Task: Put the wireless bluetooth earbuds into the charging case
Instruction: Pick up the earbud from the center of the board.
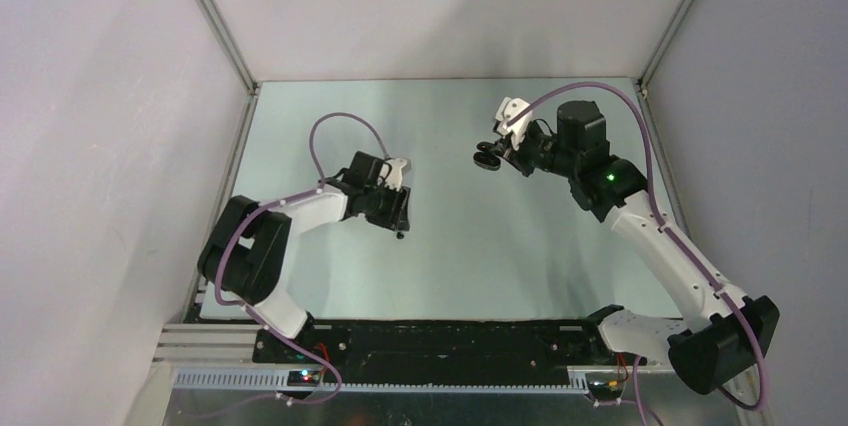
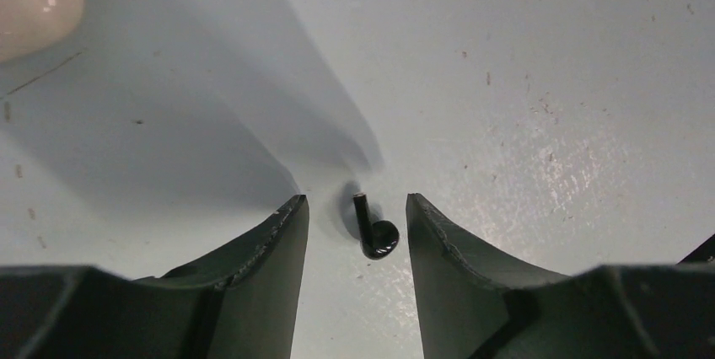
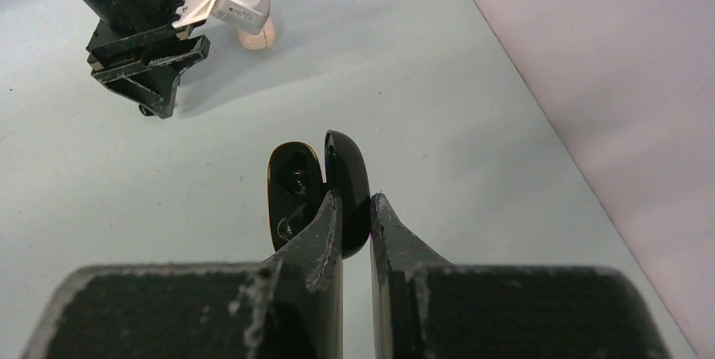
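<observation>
Left gripper (image 2: 357,207) jaws parted, straddling black earbud (image 2: 375,233) on table (image 2: 548,81), lower centre of frame; right gripper (image 3: 356,197) clamped on open charging case (image 3: 347,165).

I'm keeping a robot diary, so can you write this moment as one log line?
left gripper: open, straddling black earbud on table | right gripper: shut on open black charging case

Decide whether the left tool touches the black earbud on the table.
Apart: left wrist view shows table between black earbud and both left tool fingers.
</observation>
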Robot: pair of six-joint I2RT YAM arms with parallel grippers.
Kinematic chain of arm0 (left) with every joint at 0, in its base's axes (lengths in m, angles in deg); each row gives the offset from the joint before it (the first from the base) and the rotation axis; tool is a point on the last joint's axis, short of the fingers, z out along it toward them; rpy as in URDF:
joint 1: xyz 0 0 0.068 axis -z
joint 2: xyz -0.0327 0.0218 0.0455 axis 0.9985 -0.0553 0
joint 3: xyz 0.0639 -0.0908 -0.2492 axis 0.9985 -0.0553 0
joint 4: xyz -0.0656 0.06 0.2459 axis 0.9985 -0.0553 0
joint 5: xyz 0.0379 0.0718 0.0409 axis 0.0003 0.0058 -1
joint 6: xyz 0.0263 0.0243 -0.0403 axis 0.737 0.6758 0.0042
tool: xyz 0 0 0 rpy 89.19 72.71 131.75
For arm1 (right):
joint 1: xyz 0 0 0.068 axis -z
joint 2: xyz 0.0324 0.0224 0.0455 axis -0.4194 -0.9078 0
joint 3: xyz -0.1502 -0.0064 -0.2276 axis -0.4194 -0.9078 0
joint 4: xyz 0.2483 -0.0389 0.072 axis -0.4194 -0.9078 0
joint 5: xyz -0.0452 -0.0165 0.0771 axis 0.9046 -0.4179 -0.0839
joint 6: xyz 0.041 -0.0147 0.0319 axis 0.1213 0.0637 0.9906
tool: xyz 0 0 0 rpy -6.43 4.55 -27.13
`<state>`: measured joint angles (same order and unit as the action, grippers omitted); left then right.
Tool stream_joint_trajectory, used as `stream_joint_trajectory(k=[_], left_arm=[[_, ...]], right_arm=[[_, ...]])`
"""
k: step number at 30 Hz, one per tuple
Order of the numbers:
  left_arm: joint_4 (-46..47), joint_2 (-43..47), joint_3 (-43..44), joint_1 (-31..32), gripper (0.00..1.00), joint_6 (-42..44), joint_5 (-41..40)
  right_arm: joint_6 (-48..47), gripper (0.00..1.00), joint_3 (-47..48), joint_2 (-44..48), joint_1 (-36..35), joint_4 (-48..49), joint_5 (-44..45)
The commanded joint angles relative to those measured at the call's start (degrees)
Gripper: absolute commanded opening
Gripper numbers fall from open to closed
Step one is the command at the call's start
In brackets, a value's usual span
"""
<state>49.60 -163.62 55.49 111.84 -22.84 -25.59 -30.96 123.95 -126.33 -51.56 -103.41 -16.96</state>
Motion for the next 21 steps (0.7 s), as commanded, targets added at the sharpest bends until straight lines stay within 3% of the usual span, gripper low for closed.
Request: stream_joint_trajectory(k=[1, 8, 21], left_arm=[[-1.0, 1.3, -0.9, 2.5, 0.53, -1.7, -2.1], [-4.3, 2.6, -0.9, 3.0, 0.54, -5.6, -9.7], [-10.9, 0.5, 2.0, 5.2, 0.42, -4.1, -8.1]], right_arm=[[-0.9, 0.00, 3.0, -0.5, 0.4, 2.8, -1.7], [-0.9, 0.00, 3.7, -1.3, 1.0, 2.9, -2.3], [-0.9, 0.00, 3.7, -2.0, 1.2, 3.3, -2.6]])
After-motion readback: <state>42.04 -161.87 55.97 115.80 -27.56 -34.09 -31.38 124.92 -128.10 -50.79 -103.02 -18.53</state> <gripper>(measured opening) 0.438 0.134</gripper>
